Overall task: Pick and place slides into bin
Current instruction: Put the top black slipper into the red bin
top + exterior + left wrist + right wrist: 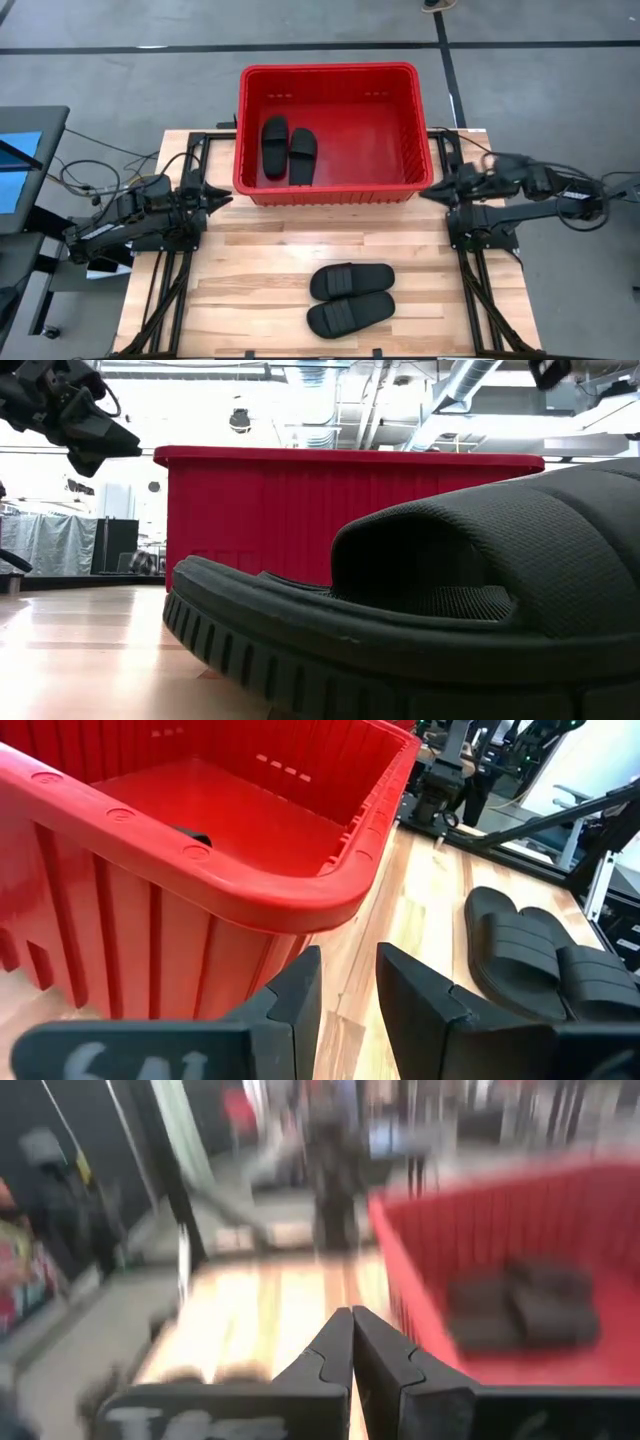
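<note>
Two black slides (275,147) (303,155) lie flat, side by side, on the floor of the red bin (330,192), in its left half. Two more slides (352,281) (350,314) rest on their soles, side by side, near the table's front edge; one of them fills the low view (450,610). My left gripper (215,197) hovers open by the bin's near left corner (300,910), with nothing between its fingers (348,990). My right gripper (430,190) hovers shut by the bin's near right corner, fingers together (352,1325).
Black metal arm frames (175,270) (480,270) run along the table's left and right sides. Bare wood (300,240) lies between the bin and the two slides near the front. A monitor (20,160) stands off the table's left edge.
</note>
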`<action>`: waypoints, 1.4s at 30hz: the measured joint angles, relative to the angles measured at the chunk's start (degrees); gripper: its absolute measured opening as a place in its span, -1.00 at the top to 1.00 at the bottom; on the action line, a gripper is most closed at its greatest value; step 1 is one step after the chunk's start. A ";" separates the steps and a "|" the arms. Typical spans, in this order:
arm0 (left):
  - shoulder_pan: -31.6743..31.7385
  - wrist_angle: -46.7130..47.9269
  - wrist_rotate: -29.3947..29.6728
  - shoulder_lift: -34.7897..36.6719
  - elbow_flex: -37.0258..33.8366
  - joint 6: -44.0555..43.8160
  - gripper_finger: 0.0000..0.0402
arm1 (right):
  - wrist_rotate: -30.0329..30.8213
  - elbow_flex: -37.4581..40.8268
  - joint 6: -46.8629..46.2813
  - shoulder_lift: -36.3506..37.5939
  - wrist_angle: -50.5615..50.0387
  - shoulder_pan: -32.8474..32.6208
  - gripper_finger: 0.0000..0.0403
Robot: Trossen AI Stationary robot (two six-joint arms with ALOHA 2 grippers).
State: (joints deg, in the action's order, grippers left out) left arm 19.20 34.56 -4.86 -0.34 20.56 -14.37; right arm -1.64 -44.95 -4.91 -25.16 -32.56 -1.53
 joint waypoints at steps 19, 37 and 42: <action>-0.02 0.00 0.35 0.00 0.01 0.00 0.56 | -7.05 1.90 -23.37 -8.91 -23.58 -2.09 1.00; -0.02 0.02 0.35 0.00 0.02 0.00 0.56 | 0.53 6.05 -44.00 -33.80 1.53 -16.49 0.50; -0.02 0.02 0.35 0.00 0.02 0.00 0.56 | 0.60 6.05 -49.55 -41.05 8.39 -18.00 0.42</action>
State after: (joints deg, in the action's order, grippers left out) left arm 19.18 34.59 -4.51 -0.34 20.58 -14.37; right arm -1.03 -38.89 -54.45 -66.21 -24.18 -19.53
